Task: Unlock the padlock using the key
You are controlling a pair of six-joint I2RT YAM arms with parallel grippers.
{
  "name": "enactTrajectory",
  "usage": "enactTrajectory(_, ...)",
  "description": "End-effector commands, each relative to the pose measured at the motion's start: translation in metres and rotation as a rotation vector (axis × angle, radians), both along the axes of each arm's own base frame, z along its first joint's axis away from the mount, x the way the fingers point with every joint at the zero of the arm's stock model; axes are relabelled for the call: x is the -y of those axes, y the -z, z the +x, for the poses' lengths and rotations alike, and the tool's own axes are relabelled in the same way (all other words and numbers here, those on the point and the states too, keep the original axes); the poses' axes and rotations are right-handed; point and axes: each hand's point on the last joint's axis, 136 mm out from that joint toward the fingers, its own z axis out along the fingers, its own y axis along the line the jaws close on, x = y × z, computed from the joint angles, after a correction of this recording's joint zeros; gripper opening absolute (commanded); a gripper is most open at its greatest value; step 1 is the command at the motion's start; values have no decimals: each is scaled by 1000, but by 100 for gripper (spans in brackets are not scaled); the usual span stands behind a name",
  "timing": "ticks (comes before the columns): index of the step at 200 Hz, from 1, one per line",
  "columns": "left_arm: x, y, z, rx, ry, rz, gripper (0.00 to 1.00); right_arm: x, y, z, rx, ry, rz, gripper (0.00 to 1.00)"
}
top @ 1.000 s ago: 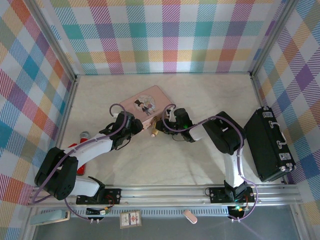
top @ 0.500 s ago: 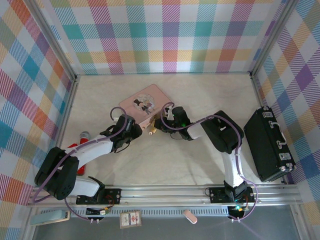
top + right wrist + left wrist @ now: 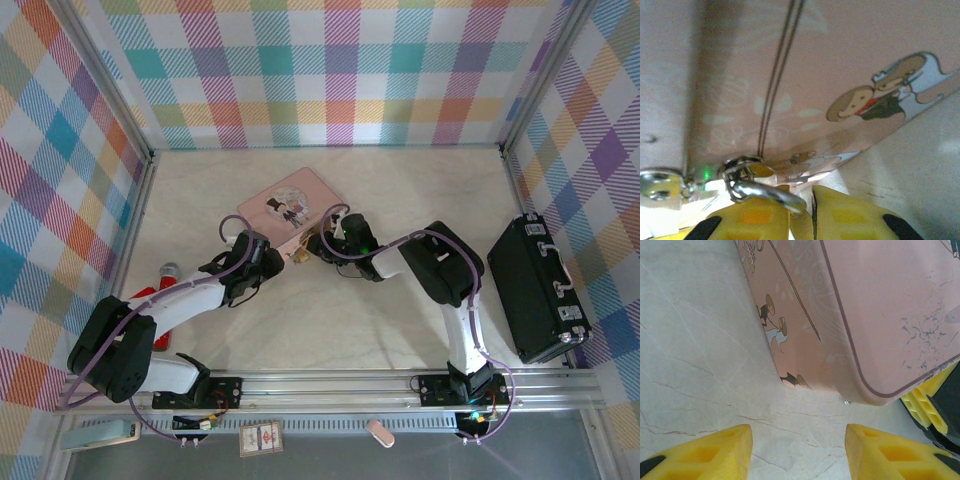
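The pink box [image 3: 290, 207] lies mid-table, its lid decorated with a cartoon couple. At its near corner hangs the tiny brass padlock [image 3: 298, 255]. In the right wrist view the silver shackle [image 3: 771, 192] runs through the box's latch ring [image 3: 742, 164], and the brass body [image 3: 799, 224] sits between my yellow fingers. My right gripper [image 3: 313, 247] [image 3: 801, 220] is shut on the padlock. My left gripper [image 3: 272, 258] [image 3: 797, 452] stands open over bare table just short of the box corner [image 3: 865, 315], holding nothing. The key is out of view.
A black case [image 3: 540, 290] stands along the right wall. A red-handled tool [image 3: 160, 292] lies beside the left arm. Plaid walls close off three sides, and a metal rail [image 3: 330, 385] runs along the near edge.
My right gripper has drawn the padlock a little left and back, closer to the box corner. The left gripper has edged slightly and stays open.
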Motion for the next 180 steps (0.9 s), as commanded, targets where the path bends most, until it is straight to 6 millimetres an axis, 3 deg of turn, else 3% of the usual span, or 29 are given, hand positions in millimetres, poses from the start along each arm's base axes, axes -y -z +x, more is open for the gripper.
enactTrajectory(1,0,2,-5,-7,2,7,51,-5,-17,13,70,50,86,20)
enactTrajectory(48,1,2,-5,-7,5,9,51,-3,-14,23,72,108,107,14)
enactTrajectory(92,0,2,-5,-7,2,12,51,-3,-25,29,105,131,135,7)
enactTrajectory(180,-4,3,-7,-10,-6,29,51,9,-37,27,107,167,173,2)
